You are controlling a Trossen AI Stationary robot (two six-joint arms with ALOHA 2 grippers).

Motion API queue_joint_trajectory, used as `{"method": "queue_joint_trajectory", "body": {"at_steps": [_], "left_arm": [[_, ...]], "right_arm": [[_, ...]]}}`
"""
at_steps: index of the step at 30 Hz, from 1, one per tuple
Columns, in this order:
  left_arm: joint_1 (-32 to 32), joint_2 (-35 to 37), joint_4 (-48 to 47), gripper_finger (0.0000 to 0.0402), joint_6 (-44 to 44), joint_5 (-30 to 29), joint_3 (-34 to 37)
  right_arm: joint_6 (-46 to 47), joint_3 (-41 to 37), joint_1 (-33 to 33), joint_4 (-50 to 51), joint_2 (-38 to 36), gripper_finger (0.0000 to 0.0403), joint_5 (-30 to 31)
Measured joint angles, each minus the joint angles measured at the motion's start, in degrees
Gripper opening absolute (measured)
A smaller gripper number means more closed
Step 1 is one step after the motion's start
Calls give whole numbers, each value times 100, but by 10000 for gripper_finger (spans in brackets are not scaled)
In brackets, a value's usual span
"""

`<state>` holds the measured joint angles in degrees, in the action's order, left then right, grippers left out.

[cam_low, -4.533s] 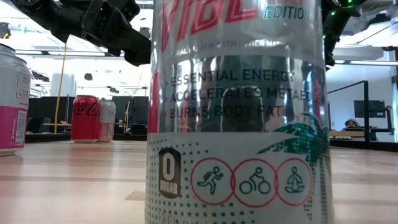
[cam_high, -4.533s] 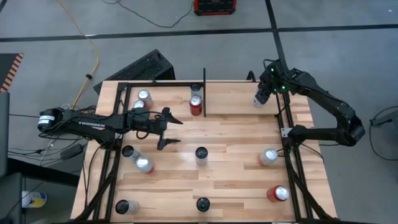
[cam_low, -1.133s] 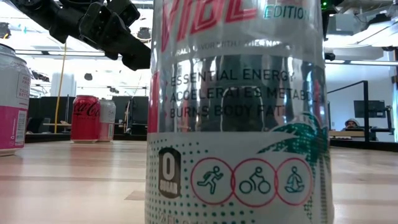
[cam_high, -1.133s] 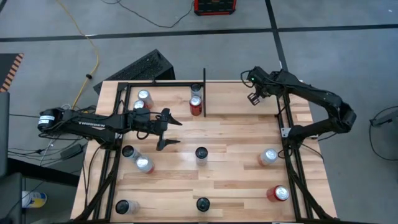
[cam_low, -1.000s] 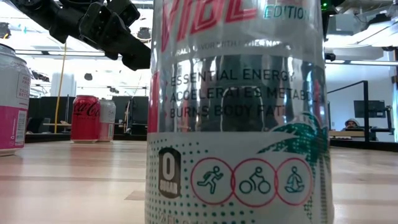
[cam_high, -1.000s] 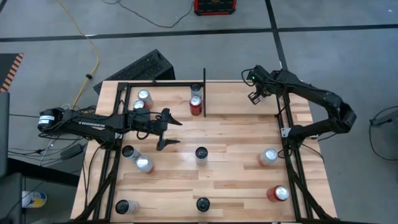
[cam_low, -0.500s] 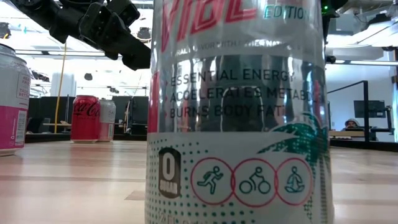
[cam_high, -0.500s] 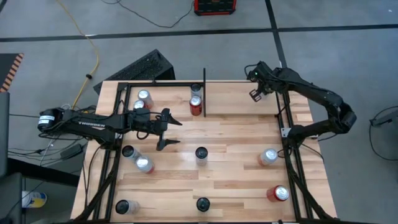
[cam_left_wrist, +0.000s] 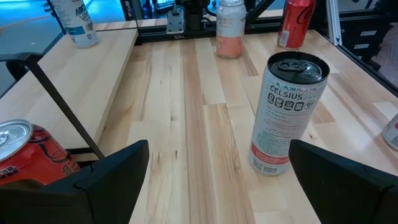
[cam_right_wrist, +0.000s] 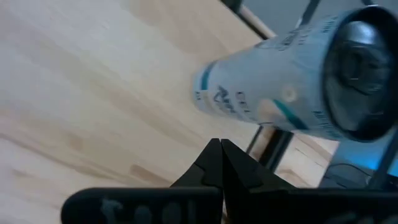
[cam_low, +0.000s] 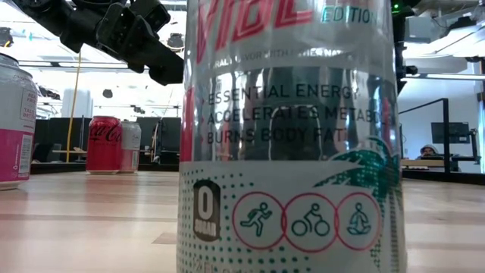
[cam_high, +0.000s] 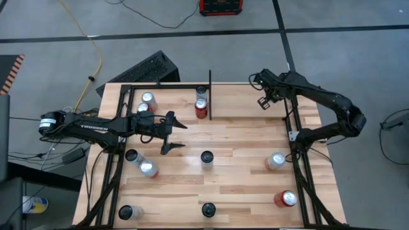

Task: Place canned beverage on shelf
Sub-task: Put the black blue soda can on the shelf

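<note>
From above, the left arm is reaching in from nine o'clock, stretched well above the left part of the wooden tabletop point(cam_high: 243, 137), its left gripper point(cam_high: 174, 134) hanging with the fingers spread wide and nothing between them. A dark-topped can point(cam_high: 207, 157) is standing just past it toward three o'clock. The right arm is bending in an arch from the three o'clock edge, its right gripper point(cam_high: 263, 102) hovering over the shelf's far right corner at about one o'clock, fingers pressed together and holding nothing. A red can point(cam_high: 200, 108) and a silver one point(cam_high: 201, 93) are standing beside the short black divider bar point(cam_high: 209, 96) at twelve o'clock. More cans are sitting around the planks: two silver near the left rail, one silver point(cam_high: 276, 160) and one red point(cam_high: 285, 199) near the right rail.

At table height, a tall silver can point(cam_low: 292, 136) is filling the middle of the view. A pink-and-white can point(cam_low: 15, 125) is showing at nine o'clock, with a red cola can point(cam_low: 104, 144) farther back. One dark arm is hanging in from eleven o'clock.

Through the left wrist camera, the two dark fingers point(cam_left_wrist: 112, 171) are standing well apart, and a white Celsius can point(cam_left_wrist: 287, 112) is standing upright on the planks ahead, between their lines but untouched. A red can point(cam_left_wrist: 28, 155) is sitting beside one finger.

Through the right wrist camera, the fingertips point(cam_right_wrist: 221, 163) are meeting in a closed point over bare wood, a pale can point(cam_right_wrist: 292, 78) beyond them.
</note>
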<state>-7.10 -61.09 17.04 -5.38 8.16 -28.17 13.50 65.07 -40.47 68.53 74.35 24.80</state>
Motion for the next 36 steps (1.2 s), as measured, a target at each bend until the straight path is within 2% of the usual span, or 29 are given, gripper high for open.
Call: {"method": "queue_joint_trajectory", "body": {"at_steps": [16, 36], "left_arm": [[1, -2, 0, 373, -86, 0, 1], [1, -2, -2, 373, -86, 0, 0]], "right_arm": [[-190, 1, -624, -315, 0, 19, 100], [-210, 1, -732, -652, 0, 19, -47]]}}
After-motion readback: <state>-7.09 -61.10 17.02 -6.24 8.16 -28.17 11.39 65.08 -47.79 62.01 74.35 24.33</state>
